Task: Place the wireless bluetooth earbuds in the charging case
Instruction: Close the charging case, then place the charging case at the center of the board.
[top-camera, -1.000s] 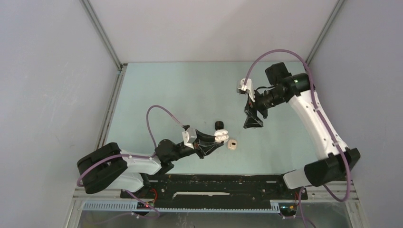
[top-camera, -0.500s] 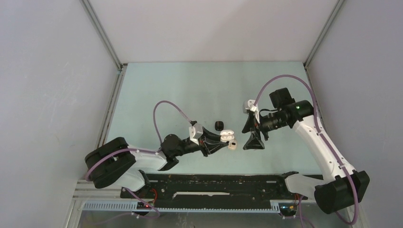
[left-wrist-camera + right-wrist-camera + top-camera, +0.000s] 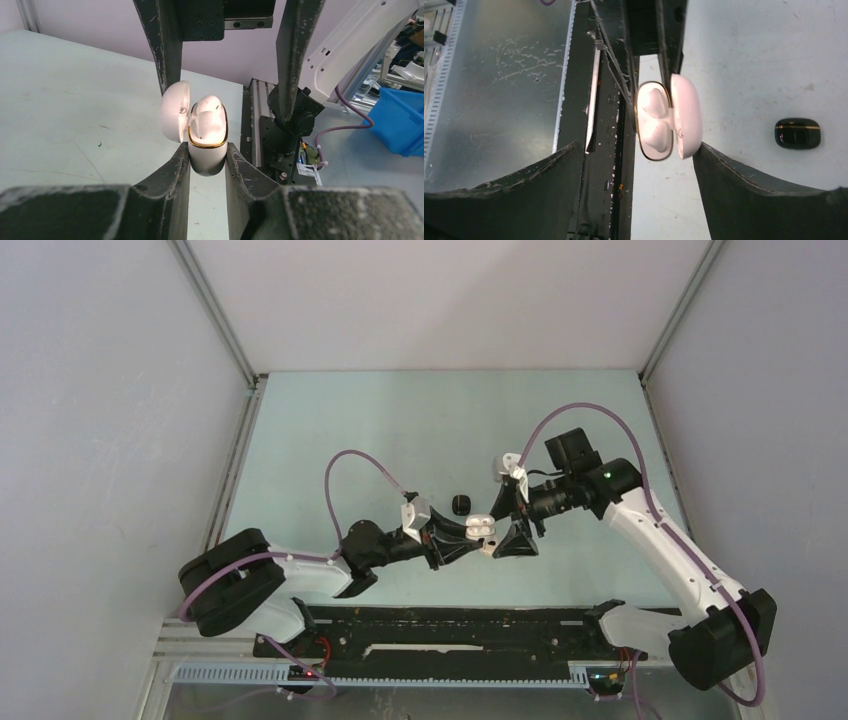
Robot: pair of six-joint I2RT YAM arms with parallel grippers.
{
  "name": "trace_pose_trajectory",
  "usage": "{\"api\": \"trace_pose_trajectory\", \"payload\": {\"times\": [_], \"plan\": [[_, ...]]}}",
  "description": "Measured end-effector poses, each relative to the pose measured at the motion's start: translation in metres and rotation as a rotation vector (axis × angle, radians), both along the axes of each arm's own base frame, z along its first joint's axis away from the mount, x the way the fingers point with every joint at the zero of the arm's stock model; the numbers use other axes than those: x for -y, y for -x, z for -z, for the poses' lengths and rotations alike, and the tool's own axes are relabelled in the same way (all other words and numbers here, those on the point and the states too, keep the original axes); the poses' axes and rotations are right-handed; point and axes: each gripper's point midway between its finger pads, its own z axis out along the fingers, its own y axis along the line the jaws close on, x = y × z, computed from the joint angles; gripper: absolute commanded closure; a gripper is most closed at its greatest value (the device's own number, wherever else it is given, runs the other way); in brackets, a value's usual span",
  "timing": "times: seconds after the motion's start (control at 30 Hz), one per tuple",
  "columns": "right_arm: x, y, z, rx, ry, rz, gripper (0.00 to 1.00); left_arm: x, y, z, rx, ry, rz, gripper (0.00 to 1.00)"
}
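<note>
My left gripper (image 3: 207,161) is shut on the white, gold-rimmed charging case (image 3: 207,150) and holds it above the table. Its lid (image 3: 175,112) hangs open to the back. Two whitish earbuds (image 3: 208,112) sit in the case's wells; they show again in the right wrist view as earbuds (image 3: 653,120) inside the case (image 3: 642,145). My right gripper (image 3: 636,146) is open, its tips on either side of the case and apart from it. From above, the case (image 3: 481,527) sits where the left gripper (image 3: 468,536) meets the right gripper (image 3: 515,540).
A small black rounded case (image 3: 460,504) lies on the table just behind the grippers, also visible as the black case (image 3: 797,133). A small beige object (image 3: 486,549) lies under the gripper tips. The black base rail (image 3: 450,625) runs along the near edge.
The right arm has swung down and leftward from the back of the table until its open jaws reach the held case. The left gripper shifted slightly right with the case.
</note>
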Motion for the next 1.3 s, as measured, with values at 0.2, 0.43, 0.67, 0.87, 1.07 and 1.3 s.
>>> {"api": "trace_pose_trajectory", "payload": {"times": [0.2, 0.43, 0.67, 0.87, 1.07, 1.3], "plan": [[-0.008, 0.014, -0.003, 0.035, -0.006, -0.046, 0.17, 0.0, -0.001, 0.003, -0.018, -0.01, -0.002, 1.0], [0.006, 0.017, -0.02, 0.174, 0.023, 0.052, 0.12, 0.0, -0.002, 0.003, -0.04, -0.004, -0.018, 1.0], [0.059, -0.046, 0.006, 0.177, 0.032, 0.498, 0.0, -0.002, -0.016, 0.012, -0.121, -0.017, -0.093, 1.0], [0.068, -0.066, 0.021, 0.146, 0.05, 0.614, 0.0, -0.009, -0.026, 0.052, -0.277, -0.142, -0.18, 1.0], [0.073, -0.08, 0.023, 0.16, 0.072, 0.675, 0.0, -0.021, -0.032, 0.095, -0.471, -0.274, -0.282, 1.0], [0.081, -0.087, 0.028, 0.172, 0.11, 0.721, 0.0, -0.009, -0.046, 0.119, -0.647, -0.362, -0.342, 0.96]]}}
